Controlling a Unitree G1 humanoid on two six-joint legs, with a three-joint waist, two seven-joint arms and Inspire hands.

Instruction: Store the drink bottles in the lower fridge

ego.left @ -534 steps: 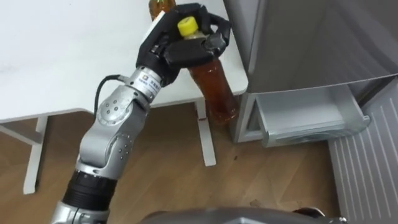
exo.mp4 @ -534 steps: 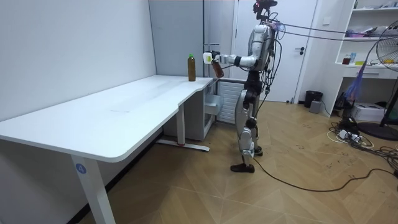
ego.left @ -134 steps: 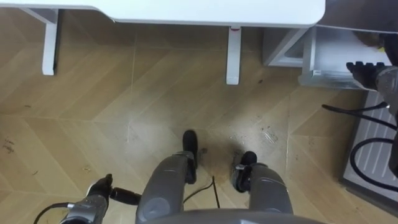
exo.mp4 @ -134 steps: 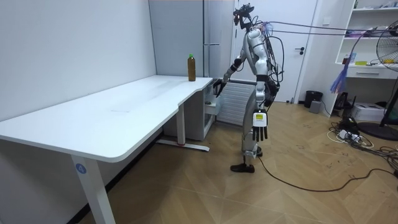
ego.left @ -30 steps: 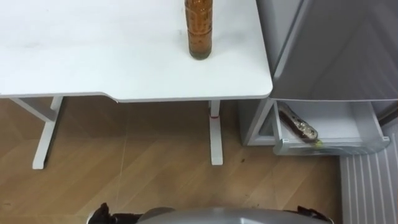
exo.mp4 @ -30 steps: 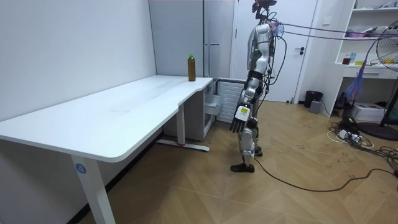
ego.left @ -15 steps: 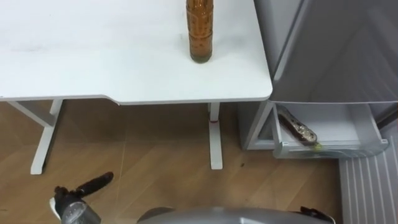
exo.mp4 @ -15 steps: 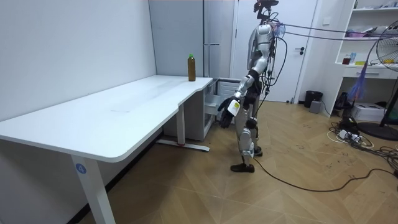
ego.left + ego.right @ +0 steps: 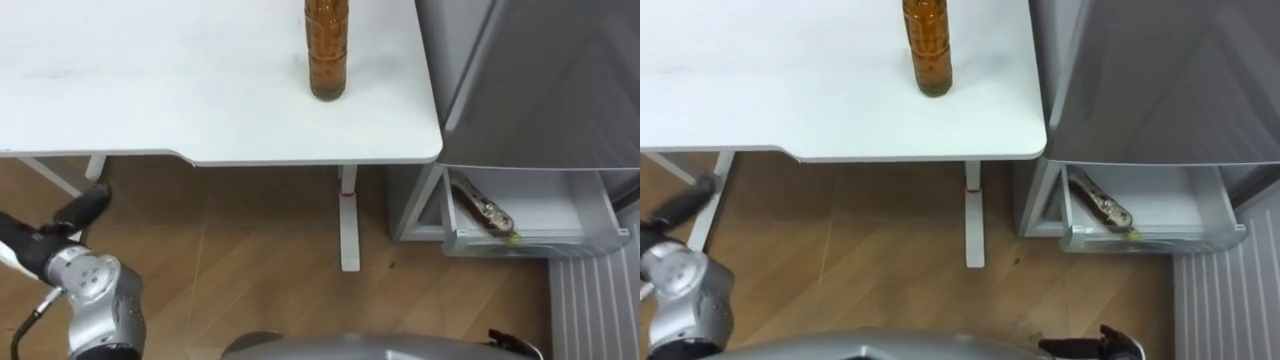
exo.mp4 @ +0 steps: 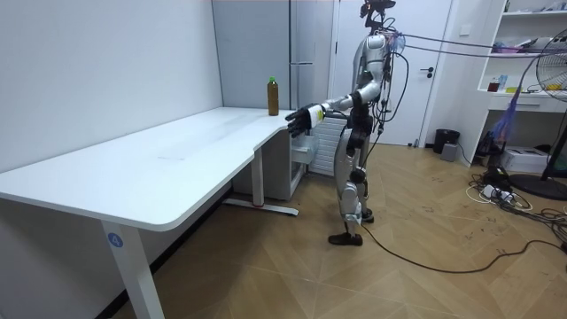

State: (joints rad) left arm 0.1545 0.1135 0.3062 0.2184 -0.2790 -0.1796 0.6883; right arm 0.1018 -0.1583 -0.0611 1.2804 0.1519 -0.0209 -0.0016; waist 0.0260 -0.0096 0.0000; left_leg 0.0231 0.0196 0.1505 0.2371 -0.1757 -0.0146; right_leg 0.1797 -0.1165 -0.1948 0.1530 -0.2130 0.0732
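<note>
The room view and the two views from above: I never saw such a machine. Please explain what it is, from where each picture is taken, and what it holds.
This is a humanoid robot on two legs, standing by a white table and a tall grey fridge. The room view comes from a camera standing in the room; both eye views come from its head, looking down. One upright brown drink bottle stands on the table. A second brown bottle lies in the fridge's open lower drawer. The left hand reaches toward the table, fingers straight, holding nothing.
</note>
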